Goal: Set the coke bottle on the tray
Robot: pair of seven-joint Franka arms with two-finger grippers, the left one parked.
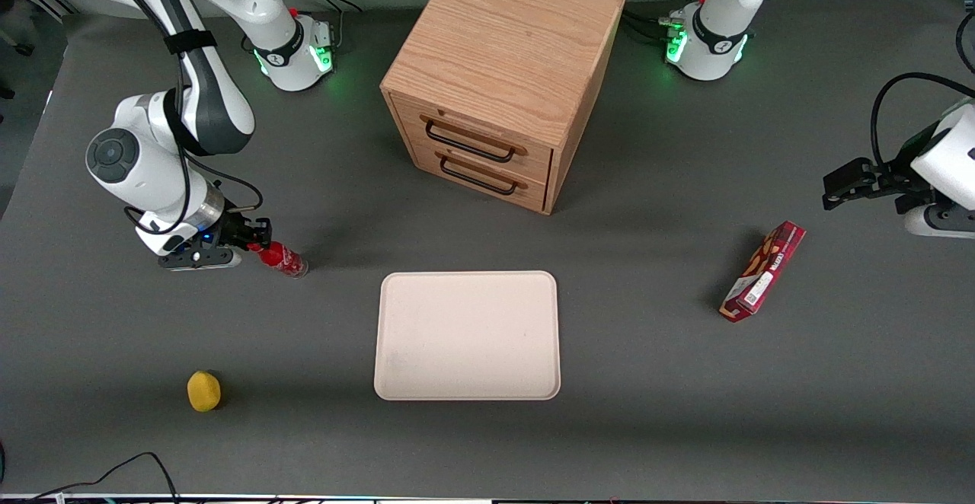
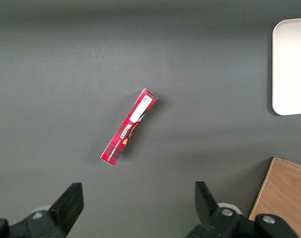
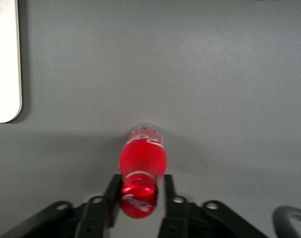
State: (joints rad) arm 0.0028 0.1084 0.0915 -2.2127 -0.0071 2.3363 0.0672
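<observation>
yellow ball nearest the front camera, toward the working arm's end | tray mid-table, bare | gripper closing on coke bottle cap, bottle upright beside the tray | wooden drawer cabinet farthest

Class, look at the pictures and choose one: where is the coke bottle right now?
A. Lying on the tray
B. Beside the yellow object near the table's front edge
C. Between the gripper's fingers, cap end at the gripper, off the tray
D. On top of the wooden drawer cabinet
C: the coke bottle sits with its cap between the fingers of the gripper, while the tray is bare.
</observation>
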